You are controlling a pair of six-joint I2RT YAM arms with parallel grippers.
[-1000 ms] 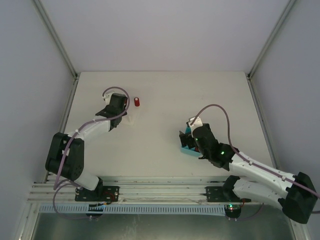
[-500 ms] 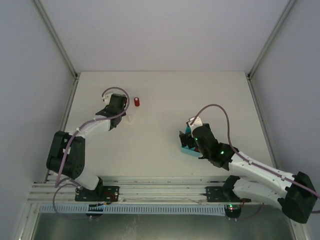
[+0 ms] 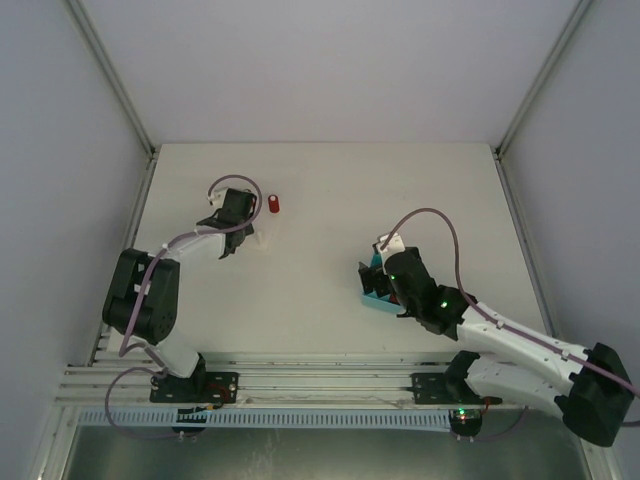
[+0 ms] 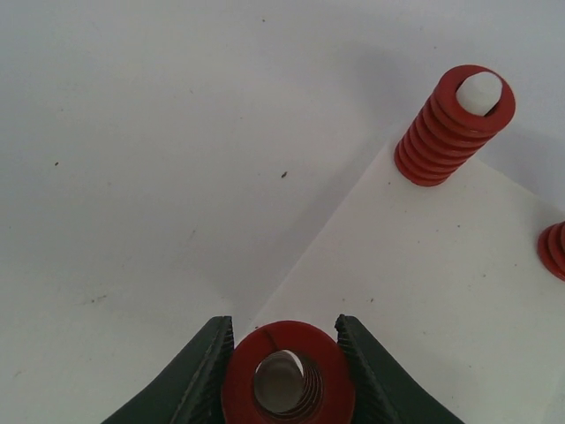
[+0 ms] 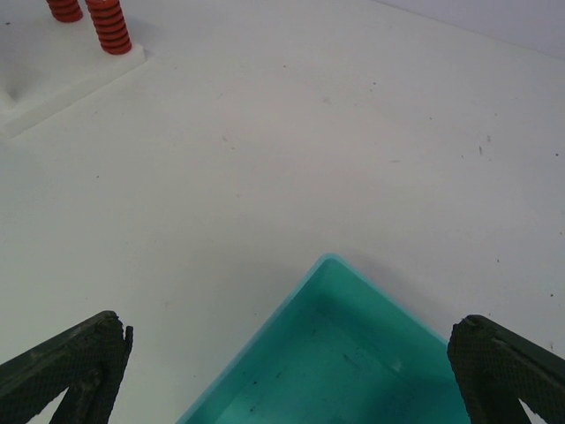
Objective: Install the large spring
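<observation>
At the left gripper [image 4: 287, 364], jaws clamp the large spring [image 4: 288, 393] end-on over the white base [image 4: 424, 291]. Pale shape in its bore, probably the peg; grip likely for alignment. Beyond, a smaller spring [image 4: 455, 124] stands pegged. Right gripper [image 5: 284, 371] spread wide above the teal bin [image 5: 353, 353]. Matte white table [image 3: 330, 200], grey walls [image 3: 330, 70].

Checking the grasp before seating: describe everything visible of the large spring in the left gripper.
The large spring is glossy red, seen end-on: a thick round rim with coils spiralling into its bore, something pale showing through. The left gripper clamps it, a dark finger touching each side. It appears over a corner of the white base plate; its far end is hidden.
</observation>
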